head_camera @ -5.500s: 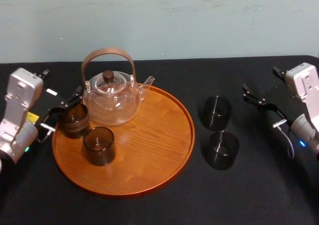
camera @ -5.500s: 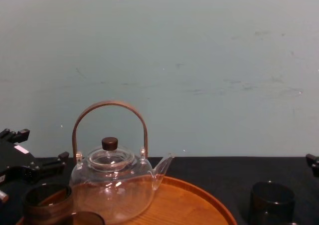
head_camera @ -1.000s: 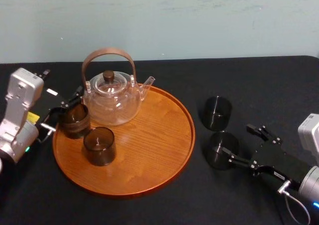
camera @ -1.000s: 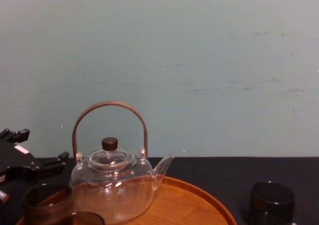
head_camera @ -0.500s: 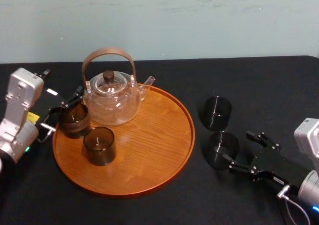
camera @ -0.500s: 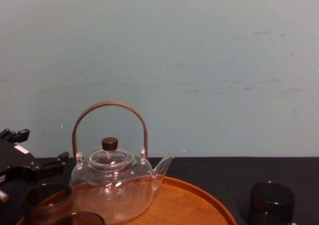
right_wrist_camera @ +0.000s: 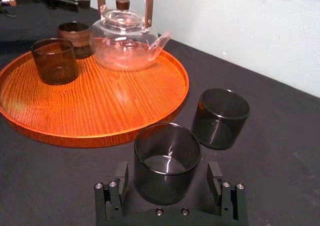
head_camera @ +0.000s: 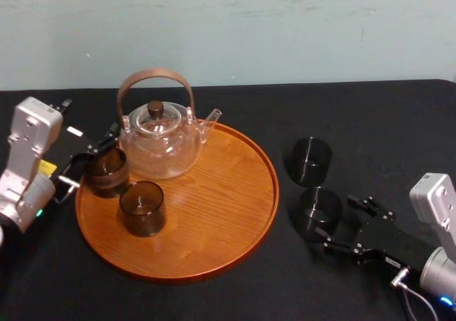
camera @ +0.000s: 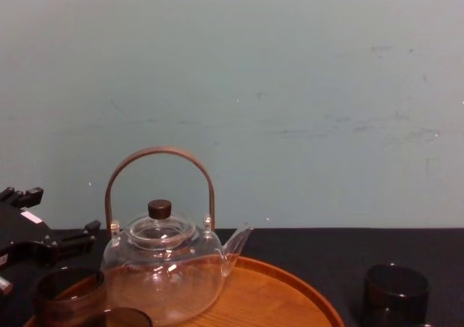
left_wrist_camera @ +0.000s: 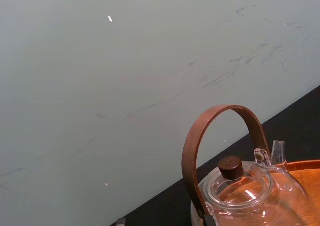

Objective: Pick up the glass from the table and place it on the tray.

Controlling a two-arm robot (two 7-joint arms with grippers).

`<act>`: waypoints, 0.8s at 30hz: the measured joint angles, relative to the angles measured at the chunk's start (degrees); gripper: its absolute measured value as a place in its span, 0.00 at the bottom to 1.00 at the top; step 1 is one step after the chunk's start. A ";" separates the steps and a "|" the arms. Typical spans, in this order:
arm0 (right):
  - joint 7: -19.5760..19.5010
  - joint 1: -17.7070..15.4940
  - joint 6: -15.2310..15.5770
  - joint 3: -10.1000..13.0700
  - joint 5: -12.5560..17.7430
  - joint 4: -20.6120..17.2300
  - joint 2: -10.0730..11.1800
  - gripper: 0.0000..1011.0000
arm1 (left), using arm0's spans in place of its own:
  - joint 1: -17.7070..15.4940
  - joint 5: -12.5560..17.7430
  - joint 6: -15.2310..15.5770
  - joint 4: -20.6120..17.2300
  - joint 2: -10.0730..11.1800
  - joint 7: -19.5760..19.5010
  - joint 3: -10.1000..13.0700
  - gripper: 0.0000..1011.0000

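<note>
The right gripper [right_wrist_camera: 168,175] is wide open and empty, its 2 fingers flanking the near glass [head_camera: 320,208] on the table beside the tray [head_camera: 235,246]. It should close evenly and low, clear of the other glass [head_camera: 308,161]. The left gripper [head_camera: 92,154] rests at the tray's left rim.

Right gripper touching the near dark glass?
Apart. In the right wrist view the right gripper, open, straddles the near glass, with a visible gap at each finger.

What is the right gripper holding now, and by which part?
Nothing yet. The right gripper is open, its fingers flanking the nearer dark glass low on its sides without touching. The left gripper sits open by the tray.
</note>
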 joint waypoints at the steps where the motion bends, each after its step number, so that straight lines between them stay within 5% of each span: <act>1: 0.13 0.12 0.13 -0.01 -0.09 0.15 -0.14 0.99 | 0.00 0.00 0.00 0.00 0.00 0.00 0.00 0.99; 24: 3.33 5.87 3.76 -1.50 -2.02 4.96 -4.06 0.99 | 0.00 0.00 0.00 0.00 0.00 0.00 0.00 0.99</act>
